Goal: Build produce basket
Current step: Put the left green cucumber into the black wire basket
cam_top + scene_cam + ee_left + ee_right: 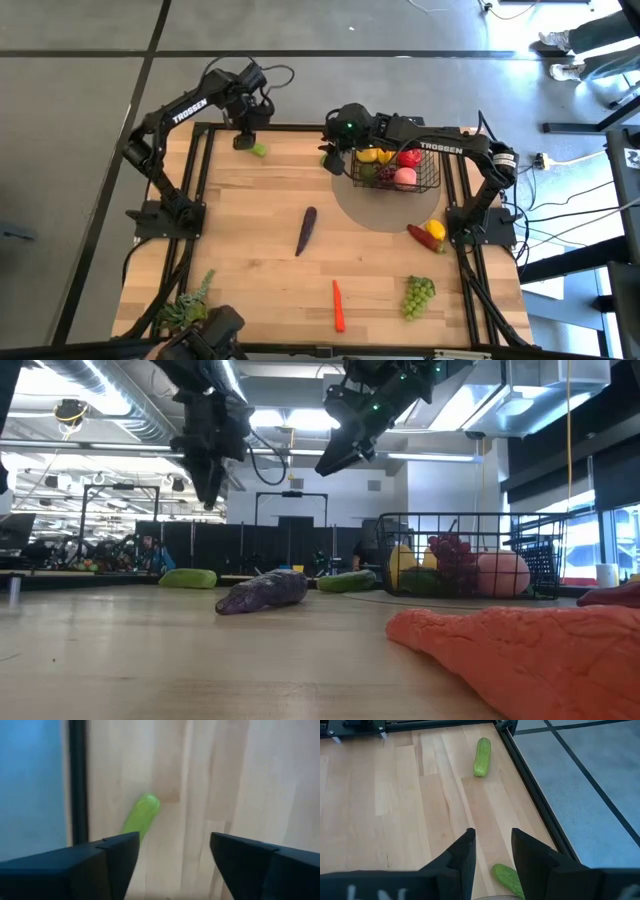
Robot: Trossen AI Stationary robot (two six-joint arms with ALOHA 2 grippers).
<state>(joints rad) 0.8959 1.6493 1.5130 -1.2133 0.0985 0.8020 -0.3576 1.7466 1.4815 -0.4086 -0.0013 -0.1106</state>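
Note:
A light green cucumber [259,150] lies on its side at the table's far edge. My left gripper [172,865] hangs open above it, pointing down, its fingers clear of the cucumber [142,815]. The black wire basket [436,170] stands far right, holding a yellow piece, a red piece, a pink peach [404,177] and dark grapes [452,550]. My right gripper [492,855] hovers open at the basket's left side, above a second green piece [507,877] on the table. On the wood lie an eggplant [306,230], a carrot [338,305] and green grapes [418,295].
A red pepper [420,236] and a lemon [435,228] lie near the right edge. A leafy plant [190,300] sits at the near left corner. The basket stands on a round grey mat [375,212]. A black frame [200,170] rims the table.

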